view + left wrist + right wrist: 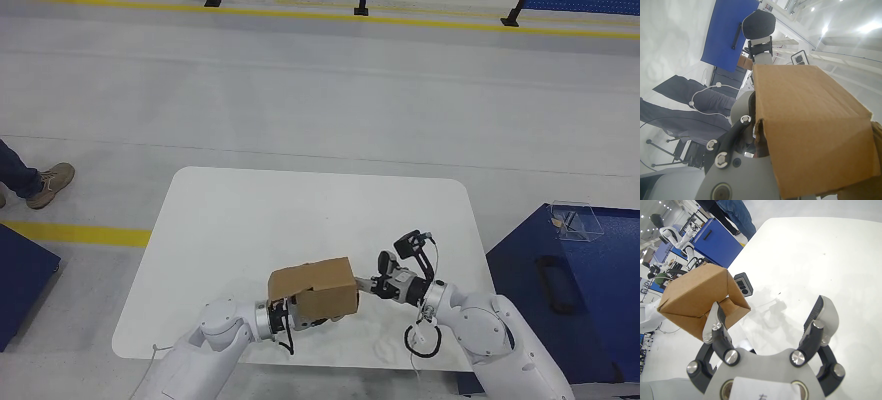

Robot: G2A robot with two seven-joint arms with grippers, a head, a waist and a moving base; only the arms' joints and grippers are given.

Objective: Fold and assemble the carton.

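The carton (pixel 313 288) sits low and centre in the top view, lifted over the near edge of the white table (pixel 300 210) and clamped by the left gripper (pixel 296 318). The right gripper (pixel 767 313) is spread wide, with one finger (pixel 720 314) just beside the carton's open end.

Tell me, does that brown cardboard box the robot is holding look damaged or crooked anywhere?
Yes. The brown cardboard carton has a ragged, torn corner in the left wrist view. Its end facing the open right gripper gapes, with one flap sticking out unfolded.
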